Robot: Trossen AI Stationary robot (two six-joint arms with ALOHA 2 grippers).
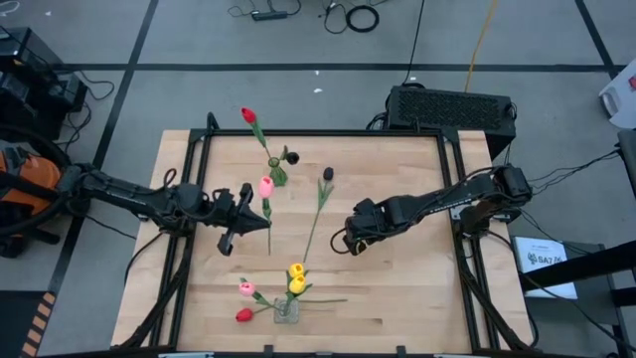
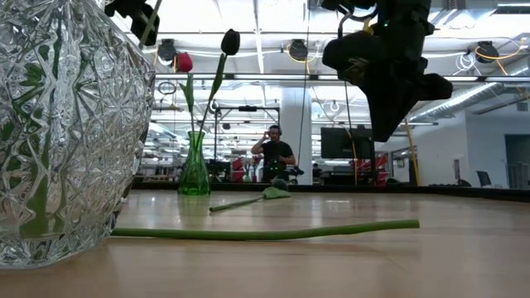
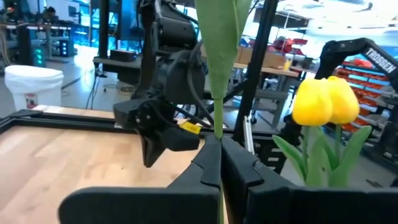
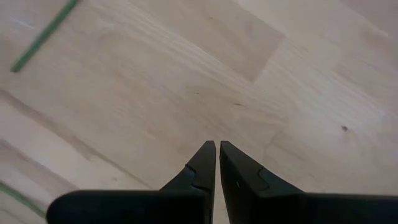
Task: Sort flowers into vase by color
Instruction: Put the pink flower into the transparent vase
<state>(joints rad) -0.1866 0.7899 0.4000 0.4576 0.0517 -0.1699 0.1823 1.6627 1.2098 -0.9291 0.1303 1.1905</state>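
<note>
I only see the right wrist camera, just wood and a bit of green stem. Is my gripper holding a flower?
Observer: No. The right gripper is shut on nothing, over the bare table.
Operator: What's the other arm doing?
Observer: The left gripper is shut on the stem of a pink tulip, held above the table.
Operator: Any flowers lying down?
Observer: One dark tulip lies on the table between the two grippers.

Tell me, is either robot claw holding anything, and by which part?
The left gripper pinches the pink tulip by its stem. The right gripper is shut on nothing.
</note>
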